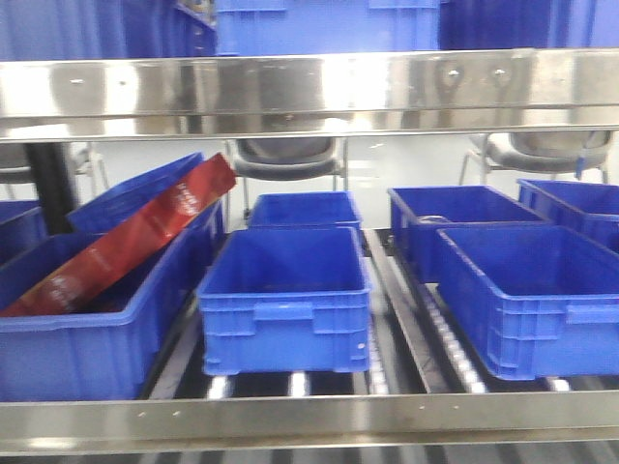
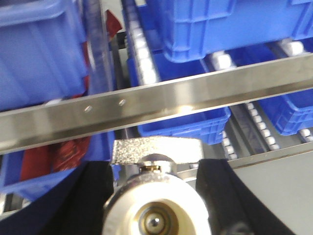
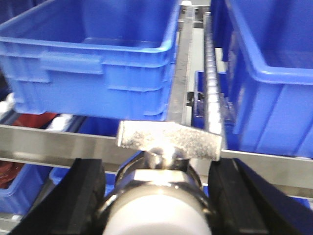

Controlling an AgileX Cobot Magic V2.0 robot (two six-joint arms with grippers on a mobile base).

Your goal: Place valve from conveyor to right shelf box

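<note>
Carry step, judged: both wrists are loaded and facing the shelf, release not yet done. Conveyor not in any view.

Left wrist view: left gripper [image 2: 154,196] at bottom centre, black fingers [image 2: 93,200] clamped on either side of a silver metal valve with a flat rough-cast butterfly handle [image 2: 156,215]. Handle is up and the open bore faces the camera.

Right wrist view: right gripper [image 3: 159,196] at bottom centre, clamped the same way on a second silver valve [image 3: 164,200], handle up. So the task's thing is in hand, off the belt, in front of the shelf and below the box rims.

Front view: the steel front rail [image 1: 309,420] runs along the bottom, with a row of blue crates behind it. Blue plastic open-top box at lower right [image 1: 537,300] is the likely target. Middle blue crate [image 1: 285,300] sits just beside it across a roller track [image 1: 387,319]. Left blue crate [image 1: 87,338] holds a tilted red packet [image 1: 126,237].

In the right wrist view that right box's wall fills the upper right.

Next move calls for a lift clear of the rail, then a shift right and forward over the box rim, then lowering inside before the fingers part. Risk: handle or fingers may clip the rail or the box wall. Both valves are round and smooth, so they may roll once dropped.
</note>
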